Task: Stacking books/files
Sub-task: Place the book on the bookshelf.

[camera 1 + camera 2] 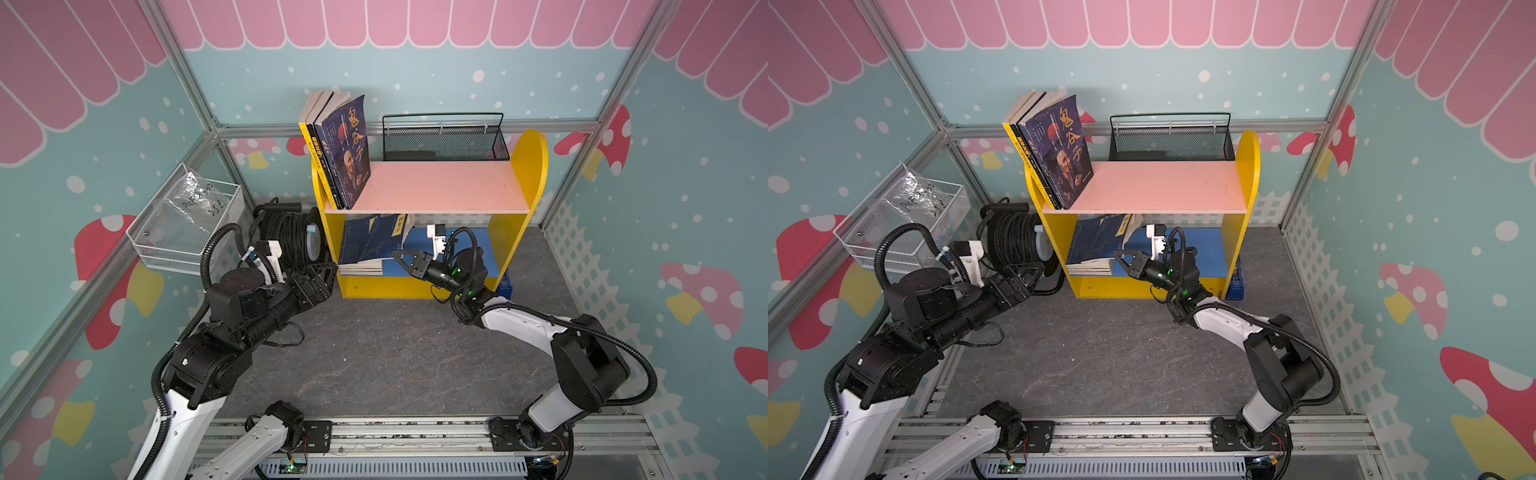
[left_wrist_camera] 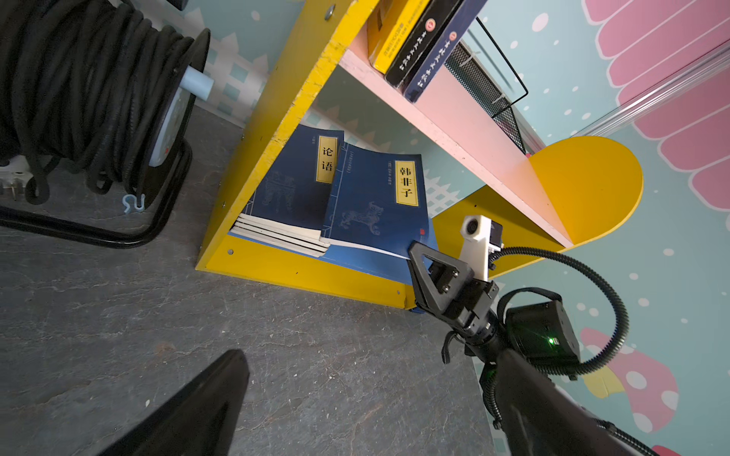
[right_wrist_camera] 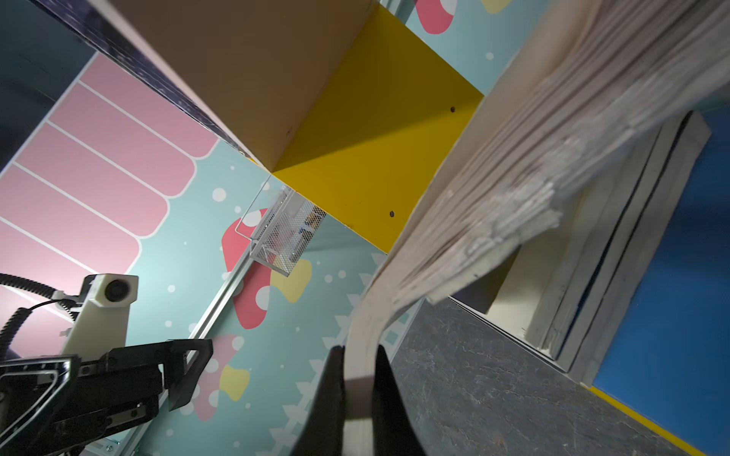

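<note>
my left gripper [image 1: 322,279] hangs spread wide and empty just outside the side panel of the yellow shelf [image 1: 525,166], close beside the cable reel [image 1: 286,237]. a careless swing from me could snag it on the cord or bump the panel. my right gripper [image 2: 413,249] is pinching the lower front corner of a thin navy book [image 2: 375,197] in the lower compartment. in the right wrist view the pale page edge runs up from between the fingers [image 3: 395,406] and the leaves fan apart above them. that is my main worry: i judge the hold to be on a floppy corner only, so the book could bow, crease or slip out if i pull fast, and its top could catch under the pink board [image 1: 436,187]. beyond the fingertips the book tilts onto the other navy books [image 2: 286,185], which lie flat in a stack by the shelf's side wall, and dragging it could shift them. farther up, the purple book [image 1: 348,153], black book [image 2: 418,43] and yellow book [image 2: 389,35] stand on the pink board, well apart from both grippers; a knock to the shelf could tip them.
</note>
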